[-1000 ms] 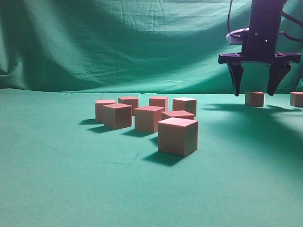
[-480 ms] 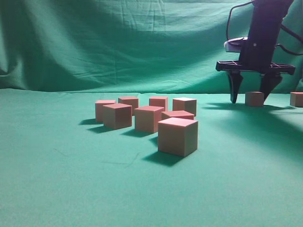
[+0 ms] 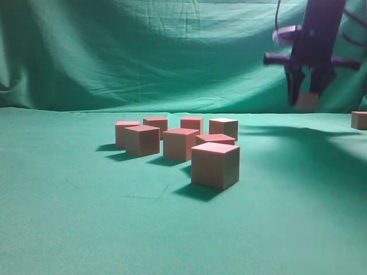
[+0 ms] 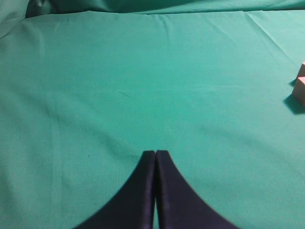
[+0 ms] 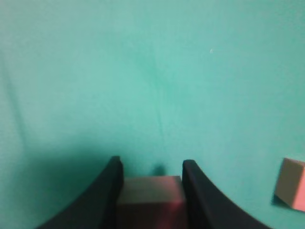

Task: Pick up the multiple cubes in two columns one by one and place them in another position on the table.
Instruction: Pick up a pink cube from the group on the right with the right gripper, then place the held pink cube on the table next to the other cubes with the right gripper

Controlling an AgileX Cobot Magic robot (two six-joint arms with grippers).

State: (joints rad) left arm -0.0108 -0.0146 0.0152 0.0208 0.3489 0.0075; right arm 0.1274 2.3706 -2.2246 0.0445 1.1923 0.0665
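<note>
Several reddish-pink cubes stand in a loose cluster on the green table [image 3: 86, 229], the nearest cube [image 3: 215, 165] in front, others behind it such as a cube [image 3: 142, 140] at the left. My right gripper [image 3: 308, 97] is shut on one cube [image 3: 307, 101] and holds it above the table at the back right; that cube shows between the jaws in the right wrist view [image 5: 150, 198]. Another cube [image 3: 359, 120] sits at the far right edge and also shows in the right wrist view [image 5: 291, 190]. My left gripper [image 4: 155, 152] is shut and empty over bare cloth.
The green backdrop [image 3: 143, 51] hangs behind the table. Two cube edges [image 4: 300, 86] show at the right border of the left wrist view. The right arm's shadow lies on the cloth at the right [image 3: 321, 149].
My right gripper came down around the cube at the back right, closed on it and has lifted it off the table. The clustered cubes have not moved.
</note>
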